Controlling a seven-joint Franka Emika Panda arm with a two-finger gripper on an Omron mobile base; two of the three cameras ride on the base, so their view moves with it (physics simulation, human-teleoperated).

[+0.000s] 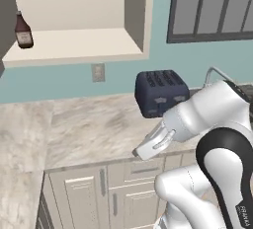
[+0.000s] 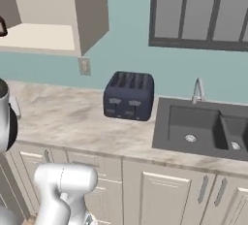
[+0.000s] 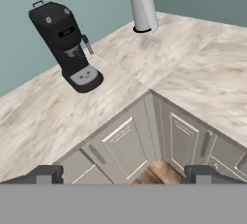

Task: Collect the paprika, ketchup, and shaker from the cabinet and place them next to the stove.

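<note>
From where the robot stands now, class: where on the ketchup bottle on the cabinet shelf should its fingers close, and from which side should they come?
Grip the ketchup bottle across its labelled body, below the narrow neck, where the sides look widest. It stands upright near the front edge of the open cabinet shelf, so a level approach from the open front seems best.

I see lots of bare counter [image 1: 84,124]; the toaster [image 1: 161,92] and coffee machine [image 3: 67,44] stand on it.

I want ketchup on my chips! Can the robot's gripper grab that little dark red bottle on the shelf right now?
Probably not yet. The small dark red-brown ketchup bottle stands high on the beige cabinet shelf with nothing in front of it, but the open gripper is pointing at a counter corner with a black coffee machine.
</note>
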